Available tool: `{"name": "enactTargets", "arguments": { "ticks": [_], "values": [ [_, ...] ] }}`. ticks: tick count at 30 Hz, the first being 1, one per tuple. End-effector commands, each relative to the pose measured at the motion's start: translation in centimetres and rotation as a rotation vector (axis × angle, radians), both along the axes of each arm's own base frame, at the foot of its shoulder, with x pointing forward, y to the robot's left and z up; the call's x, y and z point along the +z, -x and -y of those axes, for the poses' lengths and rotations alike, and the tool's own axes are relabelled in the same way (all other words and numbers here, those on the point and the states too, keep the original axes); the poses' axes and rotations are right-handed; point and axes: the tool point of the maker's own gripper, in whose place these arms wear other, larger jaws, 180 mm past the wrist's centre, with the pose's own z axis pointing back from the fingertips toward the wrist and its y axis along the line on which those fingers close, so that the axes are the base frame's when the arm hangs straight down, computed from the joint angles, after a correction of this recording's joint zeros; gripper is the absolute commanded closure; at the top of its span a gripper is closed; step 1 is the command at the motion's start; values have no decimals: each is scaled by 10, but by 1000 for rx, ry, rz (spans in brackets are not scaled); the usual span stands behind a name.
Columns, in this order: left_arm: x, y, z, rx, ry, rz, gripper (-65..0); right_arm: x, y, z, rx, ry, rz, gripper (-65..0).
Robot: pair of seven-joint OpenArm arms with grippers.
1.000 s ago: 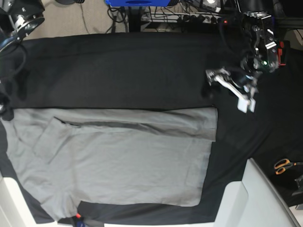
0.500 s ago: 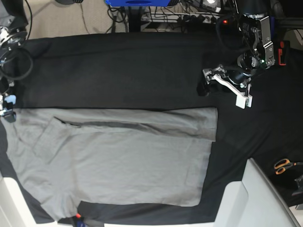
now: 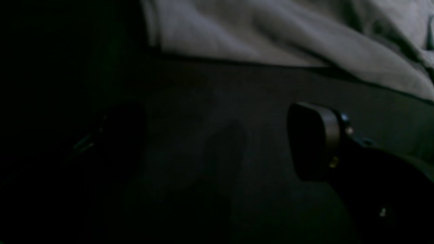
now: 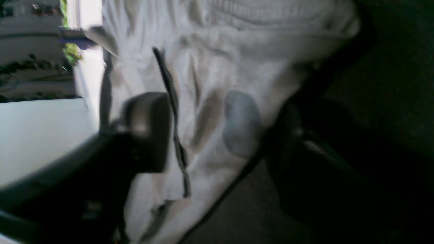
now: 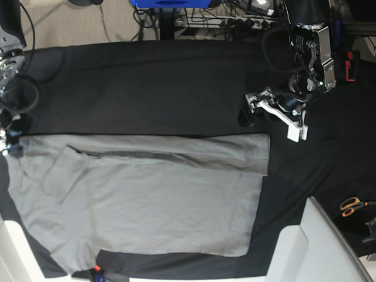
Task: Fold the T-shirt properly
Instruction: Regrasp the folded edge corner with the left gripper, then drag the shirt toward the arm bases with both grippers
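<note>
The grey T-shirt [image 5: 147,194] lies spread flat on the black cloth [image 5: 158,82], its far long edge folded over. My left gripper [image 5: 269,123] is open just beyond the shirt's far right corner. In the left wrist view it [image 3: 217,145] hangs low over black cloth, with the shirt's edge [image 3: 271,34] ahead of it. My right gripper [image 5: 10,144] is at the shirt's left edge. In the right wrist view it [image 4: 220,135] is open, with shirt cloth [image 4: 210,67] lying between the jaws and the ribbed collar [image 4: 271,13] beyond.
Orange-handled scissors [image 5: 351,205] lie at the right edge. A white panel [image 5: 320,247] juts in at the lower right. Cables and a blue object [image 5: 170,3] sit beyond the table's far edge. A small red item [image 5: 97,270] shows at the shirt's near edge.
My left gripper has moved left and closer to the shirt's far right corner. My right gripper has come down from the far left to the shirt's left edge.
</note>
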Motion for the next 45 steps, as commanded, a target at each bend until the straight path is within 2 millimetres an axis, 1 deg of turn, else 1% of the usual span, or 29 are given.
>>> {"name": "enactTargets", "arguments": {
  "ticks": [1, 3, 5, 9, 10, 12, 15, 19, 24, 27, 31, 32, 35, 36, 39, 45],
  "values": [
    [13, -14, -1, -3, -2, 51, -650, 17, -13, 13, -12, 27, 51, -246],
    [13, -16, 1, 5, 9, 53, -650, 17, -14, 11, -9, 25, 49, -158],
    [8, -15, 0, 13, 16, 39, -650, 16, -13, 11, -6, 27, 46, -93],
    [-3, -17, 1, 24, 34, 9, -650, 16, -13, 11, -6, 27, 46, -8],
    [-5, -18, 1, 25, 39, 3, -650, 16, -13, 11, -5, 28, 45, 0],
    [-8, -18, 1, 33, 46, -7, -650, 16, -13, 11, -5, 28, 44, -5],
    [-5, -25, 2, 35, 51, 3, -650, 14, -10, 11, -5, 28, 39, -5],
    [-4, -32, 9, 43, 72, 11, -650, 14, -10, 10, -3, 26, 38, -6],
    [-4, -33, 14, 44, 83, 15, -650, 13, -9, 10, -1, 25, 34, -6],
    [2, -39, -1, 119, 86, 69, -650, 10, -5, 10, -1, 25, 27, -6],
    [-10, -34, -17, 202, 111, 47, -650, 9, -3, 10, -1, 25, 22, -6],
    [-12, -37, -19, 219, 122, 45, -650, 9, -3, 10, -1, 25, 22, -6],
    [-21, -38, -16, 239, 151, 15, -650, 9, -3, 11, 0, 28, 24, -6],
    [-25, -36, -15, 242, 157, 4, -650, 9, -3, 11, 0, 28, 24, -6],
    [-22, -45, -4, 242, 184, 15, -650, 8, -2, 8, 16, 18, 16, -6],
    [-22, -49, 10, 227, 206, 14, -650, 9, -2, 8, 27, 14, 11, -5]
  ]
}}
